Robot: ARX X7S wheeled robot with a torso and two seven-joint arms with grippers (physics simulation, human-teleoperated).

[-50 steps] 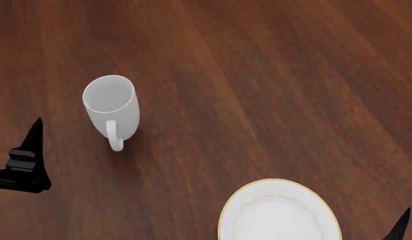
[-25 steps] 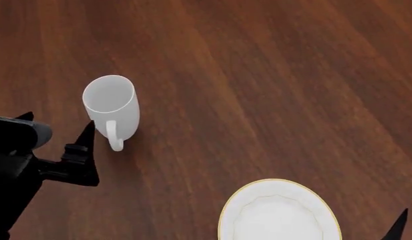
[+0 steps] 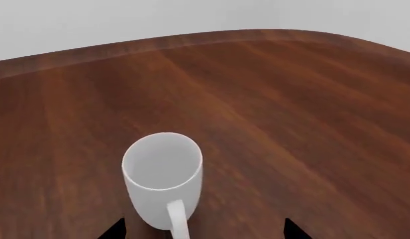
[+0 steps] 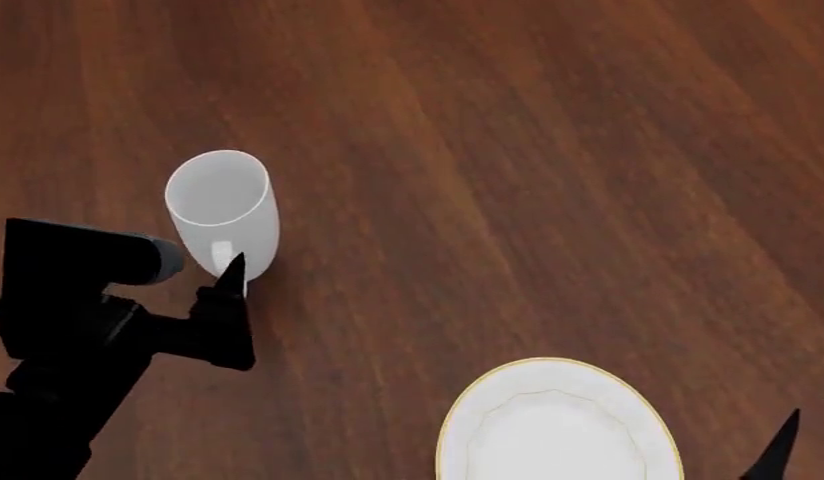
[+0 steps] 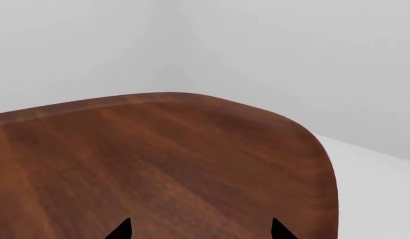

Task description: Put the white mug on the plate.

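Note:
The white mug [image 4: 223, 212] stands upright on the wooden table at the left of the head view, its handle toward me. My left gripper [image 4: 179, 266] is open right in front of it, on its near side, and one black fingertip [image 4: 232, 270] overlaps the handle. In the left wrist view the mug [image 3: 163, 175] sits just ahead of the open left gripper [image 3: 203, 231], and its handle [image 3: 178, 224] reaches in between the tips. The plate [image 4: 559, 428], white with a gold rim, lies at the near right and is cut by the view's edge. My right gripper [image 5: 200, 230] is open and empty over bare table.
The dark wooden table [image 4: 519, 180] fills the head view. Its far edge [image 3: 191, 42] shows in the left wrist view and a rounded corner [image 5: 319, 149] in the right wrist view. One right fingertip [image 4: 775, 450] shows beside the plate.
My left arm has moved to the right, from the view's left edge up to the mug's handle. The mug and plate have not moved. The right fingertip shifted slightly.

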